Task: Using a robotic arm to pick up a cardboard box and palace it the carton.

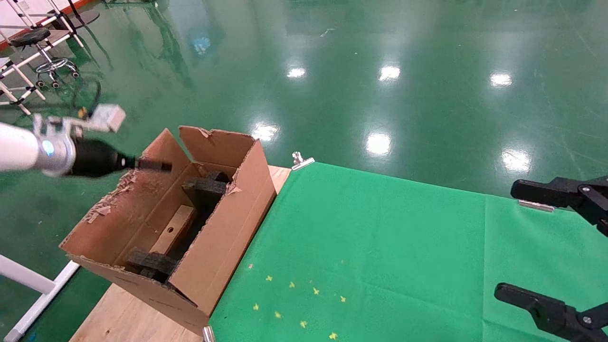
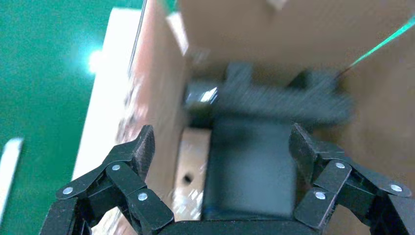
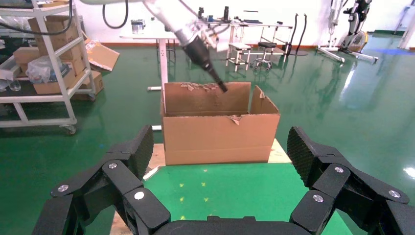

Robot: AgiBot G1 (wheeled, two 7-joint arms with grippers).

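The carton (image 1: pixel 228 232) stands open on the table's left end, with ragged flap edges and black inserts (image 1: pixel 206 187). The cardboard box (image 1: pixel 173 230) lies inside it on the floor between the inserts, its round hole facing up. The robotic arm, my left one, reaches in from the left. Its gripper (image 1: pixel 161 166) hovers over the carton's left flap, open and empty. The left wrist view looks down into the carton (image 2: pixel 293 29), with the box (image 2: pixel 191 171) below the open gripper (image 2: pixel 222 142). My right gripper (image 1: pixel 517 240) is open and empty at the right edge. The right wrist view shows this gripper (image 3: pixel 220 147) facing the carton (image 3: pixel 220 137).
A green cloth (image 1: pixel 380 247) covers the table right of the carton, held by a metal clip (image 1: pixel 301 161). Bare wood (image 1: pixel 123 318) shows under the carton. A stool (image 1: pixel 45 52) and white frames stand far left. A shelf cart (image 3: pixel 44 73) stands beyond the table.
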